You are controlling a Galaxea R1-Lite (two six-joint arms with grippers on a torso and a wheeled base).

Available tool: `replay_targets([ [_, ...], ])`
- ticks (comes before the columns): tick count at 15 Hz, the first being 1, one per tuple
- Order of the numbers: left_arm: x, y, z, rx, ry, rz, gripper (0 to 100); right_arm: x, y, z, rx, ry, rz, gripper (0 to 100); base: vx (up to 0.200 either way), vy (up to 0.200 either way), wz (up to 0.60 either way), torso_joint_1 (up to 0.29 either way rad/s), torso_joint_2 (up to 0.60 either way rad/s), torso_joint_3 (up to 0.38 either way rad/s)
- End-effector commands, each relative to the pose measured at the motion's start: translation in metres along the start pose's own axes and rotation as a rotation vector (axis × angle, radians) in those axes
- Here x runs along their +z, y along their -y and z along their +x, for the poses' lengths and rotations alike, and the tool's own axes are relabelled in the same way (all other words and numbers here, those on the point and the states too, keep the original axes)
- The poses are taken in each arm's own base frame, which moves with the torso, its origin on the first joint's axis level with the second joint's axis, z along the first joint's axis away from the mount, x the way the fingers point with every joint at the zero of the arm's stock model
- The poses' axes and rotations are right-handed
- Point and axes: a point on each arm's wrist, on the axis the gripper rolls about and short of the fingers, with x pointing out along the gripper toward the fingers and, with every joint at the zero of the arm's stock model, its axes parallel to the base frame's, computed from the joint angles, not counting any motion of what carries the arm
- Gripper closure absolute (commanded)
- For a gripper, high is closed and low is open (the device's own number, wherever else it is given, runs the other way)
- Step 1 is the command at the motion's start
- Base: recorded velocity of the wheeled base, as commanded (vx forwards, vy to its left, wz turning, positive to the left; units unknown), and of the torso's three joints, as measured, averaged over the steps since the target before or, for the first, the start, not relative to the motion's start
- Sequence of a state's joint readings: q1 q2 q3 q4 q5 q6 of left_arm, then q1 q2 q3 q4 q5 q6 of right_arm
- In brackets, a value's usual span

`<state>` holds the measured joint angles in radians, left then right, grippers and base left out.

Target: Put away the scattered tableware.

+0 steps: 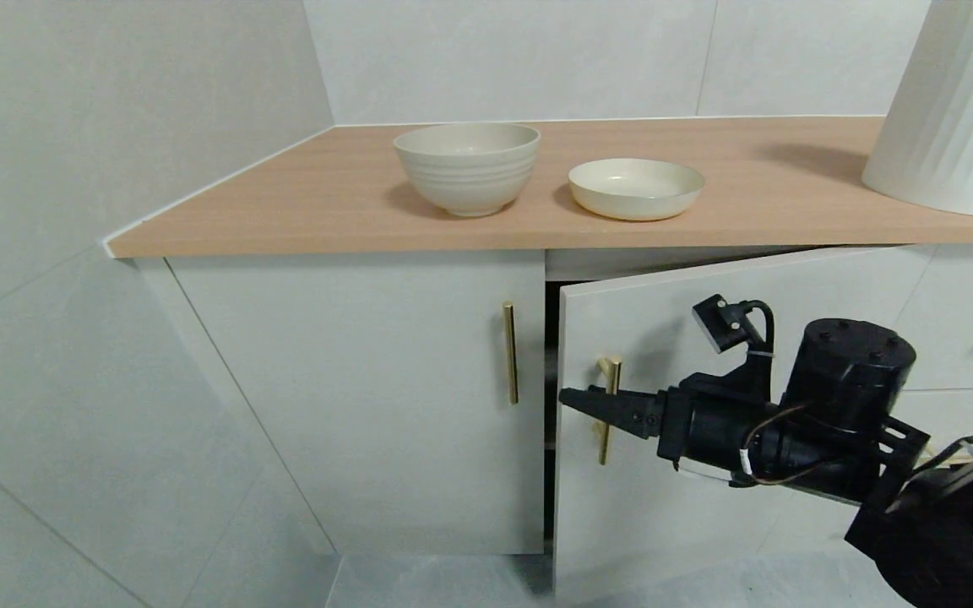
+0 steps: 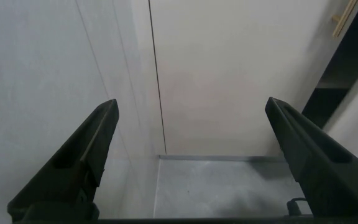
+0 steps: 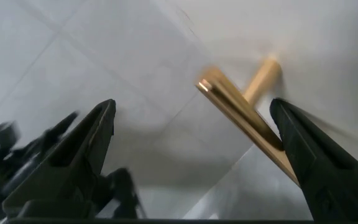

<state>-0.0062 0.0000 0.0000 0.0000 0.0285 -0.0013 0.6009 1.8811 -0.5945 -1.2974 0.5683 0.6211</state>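
Sitting on counter [image 1: 790, 194]: ribbed beige bowl [image 1: 466, 169], shallow cream dish [image 1: 636, 188]; left hand [image 2: 191, 106], right hand [image 3: 191, 104] wide.

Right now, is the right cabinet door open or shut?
Partly open. The right cabinet door angles out, a dark gap beside the left door; the right gripper is at its handle.

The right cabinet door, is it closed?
No, the right cabinet door stands ajar, leaving a dark gap beside the left door.
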Motion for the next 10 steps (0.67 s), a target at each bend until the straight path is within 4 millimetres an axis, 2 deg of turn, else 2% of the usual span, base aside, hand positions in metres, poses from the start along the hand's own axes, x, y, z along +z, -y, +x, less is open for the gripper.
replay_targets([
  [1, 0.000, 0.000, 0.000, 0.001, -0.002, 0.000, 0, 0.005, -0.015, -0.014, 0.025, 0.012, -0.016, 0, 0.000, 0.000, 0.00, 0.000, 0.00, 0.000],
  [5, 0.000, 0.000, 0.000, 0.001, -0.002, 0.000, 0, -0.003, -0.032, -0.040, 0.076, -0.038, -0.011, 0, 0.000, 0.000, 0.00, 0.000, 0.00, 0.000],
  [10, 0.001, 0.000, 0.000, 0.002, 0.003, -0.002, 0, -0.009, -0.036, -0.049, 0.105, -0.070, -0.012, 0, 0.000, 0.000, 0.00, 0.000, 0.00, 0.000],
])
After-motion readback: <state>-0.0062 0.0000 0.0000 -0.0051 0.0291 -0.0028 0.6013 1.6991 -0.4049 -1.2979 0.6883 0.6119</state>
